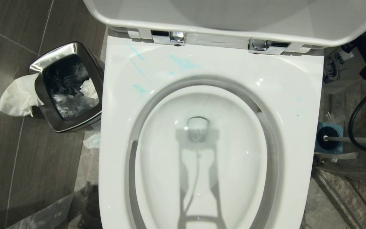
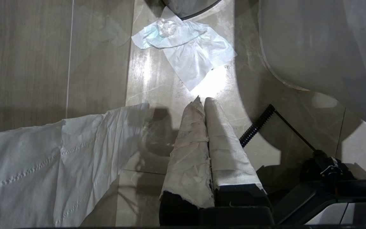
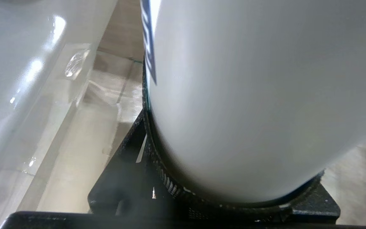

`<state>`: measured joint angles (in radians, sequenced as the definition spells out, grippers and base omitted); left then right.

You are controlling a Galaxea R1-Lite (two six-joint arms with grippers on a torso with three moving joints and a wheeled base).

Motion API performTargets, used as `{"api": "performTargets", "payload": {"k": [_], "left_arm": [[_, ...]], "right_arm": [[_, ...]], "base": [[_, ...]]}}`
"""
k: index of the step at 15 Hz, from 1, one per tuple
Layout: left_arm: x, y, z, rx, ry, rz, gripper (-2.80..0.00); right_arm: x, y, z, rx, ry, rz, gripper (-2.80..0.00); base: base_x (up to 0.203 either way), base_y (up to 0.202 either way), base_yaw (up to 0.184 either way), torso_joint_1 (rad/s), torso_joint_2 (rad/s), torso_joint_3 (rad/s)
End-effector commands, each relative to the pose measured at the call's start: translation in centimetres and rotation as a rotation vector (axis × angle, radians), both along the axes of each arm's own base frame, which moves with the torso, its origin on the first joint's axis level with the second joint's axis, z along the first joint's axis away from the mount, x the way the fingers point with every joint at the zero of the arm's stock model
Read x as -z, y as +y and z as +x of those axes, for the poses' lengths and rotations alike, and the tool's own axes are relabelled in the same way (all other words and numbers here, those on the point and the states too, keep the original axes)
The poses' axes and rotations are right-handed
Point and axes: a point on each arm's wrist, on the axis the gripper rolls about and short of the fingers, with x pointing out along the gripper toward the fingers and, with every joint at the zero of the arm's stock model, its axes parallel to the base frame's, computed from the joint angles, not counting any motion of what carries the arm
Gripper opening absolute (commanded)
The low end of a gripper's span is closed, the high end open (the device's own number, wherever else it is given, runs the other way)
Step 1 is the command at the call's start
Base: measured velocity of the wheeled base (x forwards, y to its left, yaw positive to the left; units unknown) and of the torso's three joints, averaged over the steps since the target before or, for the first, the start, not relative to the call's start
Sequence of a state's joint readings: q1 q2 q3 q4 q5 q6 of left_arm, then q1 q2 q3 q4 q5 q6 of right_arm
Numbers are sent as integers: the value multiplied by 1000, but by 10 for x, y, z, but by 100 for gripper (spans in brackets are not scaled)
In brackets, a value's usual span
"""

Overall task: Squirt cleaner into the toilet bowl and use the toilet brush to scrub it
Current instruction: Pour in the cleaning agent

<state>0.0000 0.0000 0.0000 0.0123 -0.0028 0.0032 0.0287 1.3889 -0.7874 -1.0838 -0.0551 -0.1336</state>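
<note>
Right now my right gripper (image 3: 233, 178) clamps a smooth white bottle (image 3: 253, 95) beside the toilet bowl (image 1: 297, 82). Turquoise cleaner (image 1: 183, 63) streaks its back rim. My left gripper (image 2: 203, 105) hangs pressed together above floor tissue (image 2: 186, 51). Beside the bowl, the toilet brush (image 1: 354, 140) sits in its blue-topped holder.

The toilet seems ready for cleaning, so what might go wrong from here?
Blue cleaner streaks the toilet bowl's flat rim rather than the basin, so scrubbing inside alone might miss it. The white bottle fills the right gripper's view, so another squirt may be poorly aimed. The toilet brush sits in its holder among a black cable, which could snag when it is pulled out.
</note>
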Motion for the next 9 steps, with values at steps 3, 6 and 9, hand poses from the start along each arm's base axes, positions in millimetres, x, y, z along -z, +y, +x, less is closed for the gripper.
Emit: {"api": "performTargets", "payload": {"k": [3, 6, 9], "left_arm": [[0, 0, 0, 0, 1, 0, -280], [0, 0, 0, 0, 1, 0, -280], [0, 0, 0, 0, 3, 0, -280]], "right_arm": [[-3, -2, -44, 19, -57, 10, -280], [-2, -2, -61, 23, -75, 13, -280], [0, -3, -80, 15, -71, 9, -280]], "base": [[0, 0, 0, 0, 0, 0], [0, 0, 0, 0, 0, 0], [0, 0, 0, 0, 0, 0]]}}
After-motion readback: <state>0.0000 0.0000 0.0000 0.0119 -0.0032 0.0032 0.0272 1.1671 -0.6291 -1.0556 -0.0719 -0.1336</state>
